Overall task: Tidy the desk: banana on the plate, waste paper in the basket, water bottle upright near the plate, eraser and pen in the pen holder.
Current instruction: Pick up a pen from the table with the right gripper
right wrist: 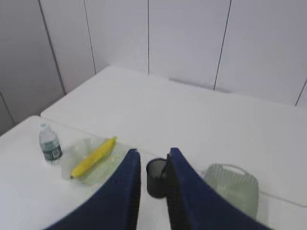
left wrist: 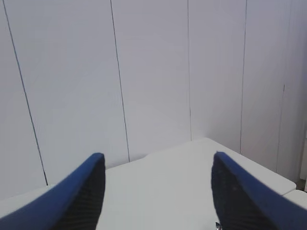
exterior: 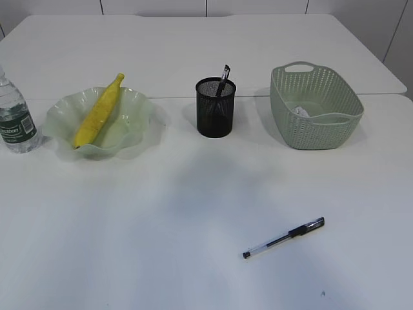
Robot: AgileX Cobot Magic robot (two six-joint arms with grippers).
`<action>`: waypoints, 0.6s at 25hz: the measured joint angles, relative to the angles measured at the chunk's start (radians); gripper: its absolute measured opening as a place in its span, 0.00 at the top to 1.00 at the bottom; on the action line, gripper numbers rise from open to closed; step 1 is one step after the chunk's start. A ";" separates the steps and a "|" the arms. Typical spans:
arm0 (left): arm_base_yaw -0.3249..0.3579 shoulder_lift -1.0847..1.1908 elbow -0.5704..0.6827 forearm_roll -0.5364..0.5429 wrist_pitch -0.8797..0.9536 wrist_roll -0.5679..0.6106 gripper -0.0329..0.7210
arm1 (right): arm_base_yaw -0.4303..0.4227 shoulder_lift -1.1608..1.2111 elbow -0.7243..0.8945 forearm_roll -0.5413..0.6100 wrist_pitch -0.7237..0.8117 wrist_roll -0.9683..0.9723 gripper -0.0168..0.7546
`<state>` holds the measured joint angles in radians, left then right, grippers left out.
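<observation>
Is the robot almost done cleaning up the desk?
Nearly. The banana lies on the plate, the water bottle stands beside it, paper is in the basket, and one pen sits in the pen holder. Nothing is held. Another pen lies on the table; the eraser isn't visible.

Neither arm shows in the exterior view. The left gripper (left wrist: 158,191) is raised and aimed out level, its blue jaws spread wide with nothing between them. The right gripper (right wrist: 153,182) hangs high and tilts downward over the counter; its jaws stand close together with a narrow gap, and nothing is held.
</observation>
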<state>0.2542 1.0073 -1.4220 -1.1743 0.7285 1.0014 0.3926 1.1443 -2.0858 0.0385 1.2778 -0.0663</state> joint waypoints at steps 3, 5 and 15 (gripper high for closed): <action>-0.004 0.000 0.000 0.000 0.012 0.000 0.31 | 0.000 -0.123 0.213 -0.004 0.003 -0.002 0.80; -0.004 0.000 0.000 0.000 0.017 0.000 0.32 | 0.000 -0.184 0.338 -0.005 0.005 -0.002 0.80; -0.004 -0.021 0.000 0.000 0.024 0.000 0.32 | 0.000 -0.236 0.616 -0.011 0.005 0.401 0.80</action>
<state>0.2503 0.9865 -1.4220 -1.1743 0.7528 1.0014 0.3926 0.9084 -1.4698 0.0279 1.2824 0.3348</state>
